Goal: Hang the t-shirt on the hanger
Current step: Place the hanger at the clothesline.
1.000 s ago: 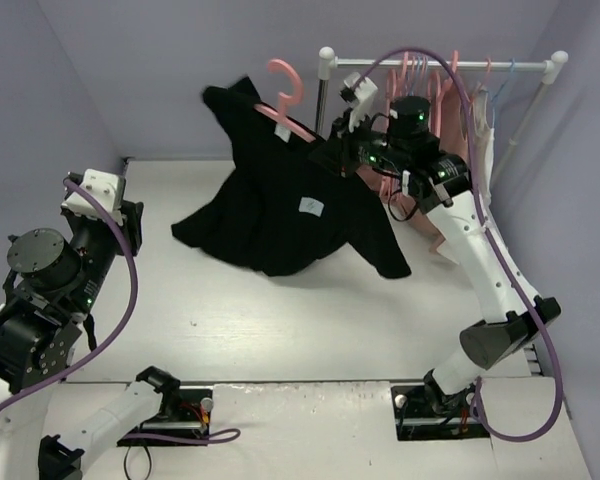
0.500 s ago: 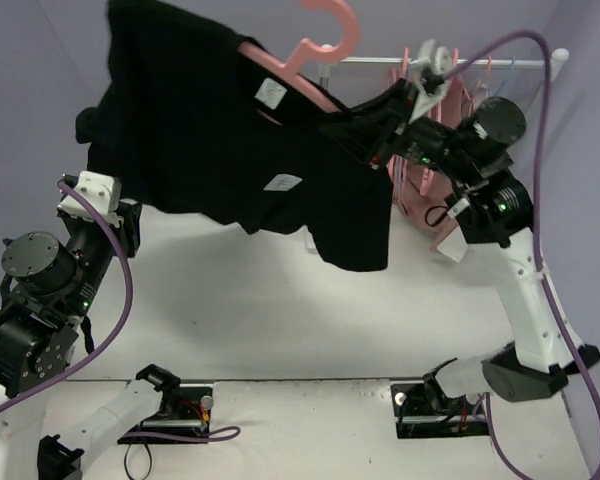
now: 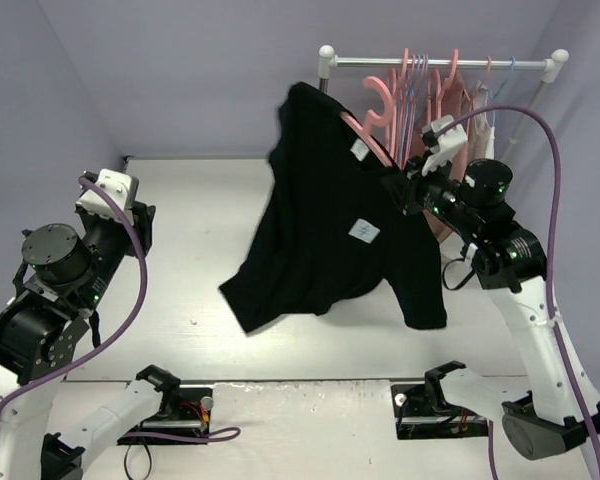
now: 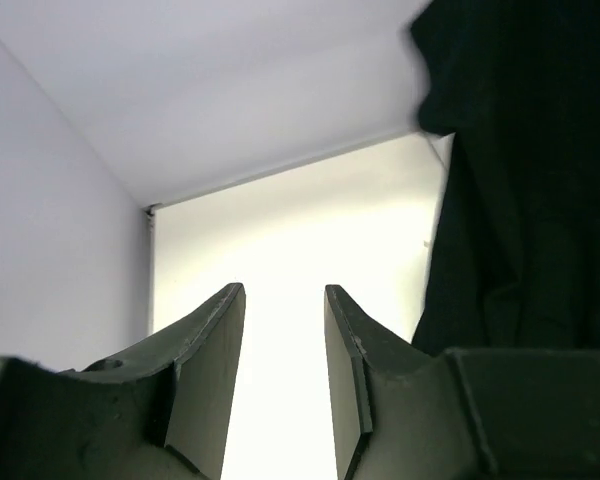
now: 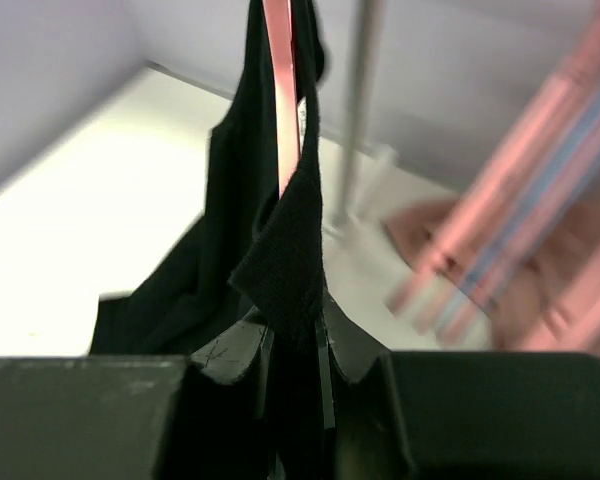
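Observation:
The black t-shirt [image 3: 330, 235] hangs on a pink hanger [image 3: 365, 135] held in the air above the table, left of the rack. The hanger's hook [image 3: 375, 95] points up near the rail. My right gripper [image 3: 400, 188] is shut on the hanger's right arm through the shirt's shoulder. In the right wrist view the pink hanger arm [image 5: 280, 90] runs into the black fabric [image 5: 285, 250] pinched in my right gripper [image 5: 295, 335]. My left gripper [image 3: 140, 222] is open and empty at the left. In its wrist view my left gripper [image 4: 285, 300] has the shirt [image 4: 520, 180] far to its right.
A white clothes rail [image 3: 440, 62] stands at the back right. It carries several pink hangers [image 3: 420, 95], thin pale-blue hangers [image 3: 510, 72], a dusty-pink garment [image 3: 435, 225] and a white garment [image 3: 480, 125]. Purple walls close in the table [image 3: 180, 290].
My right arm has swung the hanger and shirt from high at the upper left down and right, toward the rack. The shirt now hangs lower. My left arm has shifted slightly.

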Controlling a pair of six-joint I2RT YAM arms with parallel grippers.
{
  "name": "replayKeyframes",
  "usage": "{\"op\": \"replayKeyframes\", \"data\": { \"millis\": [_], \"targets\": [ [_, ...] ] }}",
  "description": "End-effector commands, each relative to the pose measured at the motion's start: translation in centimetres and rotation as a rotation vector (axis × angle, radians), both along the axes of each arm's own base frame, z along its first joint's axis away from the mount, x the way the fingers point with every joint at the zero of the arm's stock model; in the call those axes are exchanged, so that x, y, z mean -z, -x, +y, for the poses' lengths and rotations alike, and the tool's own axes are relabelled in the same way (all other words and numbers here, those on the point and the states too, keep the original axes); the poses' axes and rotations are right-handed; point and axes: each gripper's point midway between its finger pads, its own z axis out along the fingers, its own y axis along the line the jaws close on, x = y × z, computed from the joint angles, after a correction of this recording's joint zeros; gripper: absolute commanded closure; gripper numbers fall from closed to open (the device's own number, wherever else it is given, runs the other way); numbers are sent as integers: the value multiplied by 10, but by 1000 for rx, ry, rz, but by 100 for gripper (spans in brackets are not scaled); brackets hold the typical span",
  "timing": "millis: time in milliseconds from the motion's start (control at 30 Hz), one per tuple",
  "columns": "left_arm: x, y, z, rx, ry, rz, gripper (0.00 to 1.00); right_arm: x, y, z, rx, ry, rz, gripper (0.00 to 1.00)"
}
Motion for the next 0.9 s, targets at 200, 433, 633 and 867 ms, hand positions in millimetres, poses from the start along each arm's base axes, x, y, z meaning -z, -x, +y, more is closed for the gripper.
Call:
{"op": "replayKeyframes", "data": {
  "millis": [200, 433, 633, 867],
  "targets": [
    [6, -25, -28, 66, 62, 34, 67, -1, 8, -77, 357, 151, -5, 100],
    [20, -29, -33, 80, 64, 67, 67, 25, -19, -80, 429, 171, 59, 100],
    [39, -32, -39, 92, 71, 110, 67, -2, -54, -57, 390, 99, 2, 100],
    [40, -32, -35, 83, 48, 104, 67, -42, -101, -42, 411, 10, -94, 100]
  ]
}}
